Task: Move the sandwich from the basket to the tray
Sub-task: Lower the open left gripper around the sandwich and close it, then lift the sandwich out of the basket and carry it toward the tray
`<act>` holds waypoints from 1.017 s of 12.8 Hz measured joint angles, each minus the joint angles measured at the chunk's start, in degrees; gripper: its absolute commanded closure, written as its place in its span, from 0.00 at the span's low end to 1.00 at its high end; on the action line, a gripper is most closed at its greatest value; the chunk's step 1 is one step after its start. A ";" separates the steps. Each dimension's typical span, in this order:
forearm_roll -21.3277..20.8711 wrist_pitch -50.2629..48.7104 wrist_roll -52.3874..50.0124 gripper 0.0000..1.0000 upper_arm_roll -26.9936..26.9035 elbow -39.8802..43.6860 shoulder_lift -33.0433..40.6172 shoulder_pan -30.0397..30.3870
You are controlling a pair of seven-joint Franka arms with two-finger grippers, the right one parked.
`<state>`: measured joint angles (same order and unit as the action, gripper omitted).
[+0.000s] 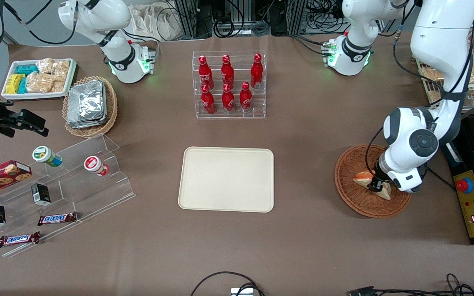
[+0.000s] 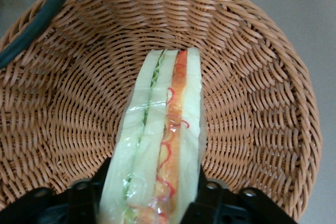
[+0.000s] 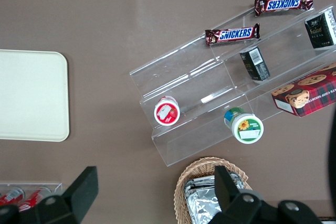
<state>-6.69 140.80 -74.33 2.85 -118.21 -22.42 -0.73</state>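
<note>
Nearest the front camera, toward the parked arm's end of the worktop (image 1: 303,246), two Snickers bars (image 1: 57,218) lie on the lowest step of a clear acrylic stand (image 1: 68,193), with small dark boxes, two capped cups and a red biscuit box (image 1: 0,176) on or beside it. The right wrist view shows the same stand from above and makes the wrapper lettering legible.

In the middle of the worktop lies the tray (image 1: 226,179), cream-beige, with nothing on it. The right wrist view catches only two rounded corners of it.

Toward the working arm's end sits the basket (image 1: 354,197), reddish-brown wicker. The sandwich (image 1: 362,178) is in the basket. The gripper (image 1: 376,187) is down inside the basket at the sandwich; in the front view the arm's wrist hides part of the wedge and the fingers are hard to separate. The left wrist view settles the matter: the two black fingers (image 2: 84,200) stand one on each side of the sandwich (image 2: 163,145), pressed against its clear wrap, pinching it. That view also shows the layers edge-on, green filling on one side and orange-red on the other, and the basket's (image 2: 252,103) weave all around.

Farther from the camera than the tray, a clear rack (image 1: 228,84) holds six red bottles. Toward the parked arm's end, a lighter wicker basket (image 1: 111,109) carries foil packets, with a white snack tray (image 1: 39,95) beside it.
</note>
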 measured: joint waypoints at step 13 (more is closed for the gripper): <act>-4.18 -28.12 21.95 1.00 2.57 11.86 9.52 -2.60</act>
<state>-10.87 112.68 -52.38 5.42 -106.35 -12.90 -3.33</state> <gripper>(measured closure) 0.802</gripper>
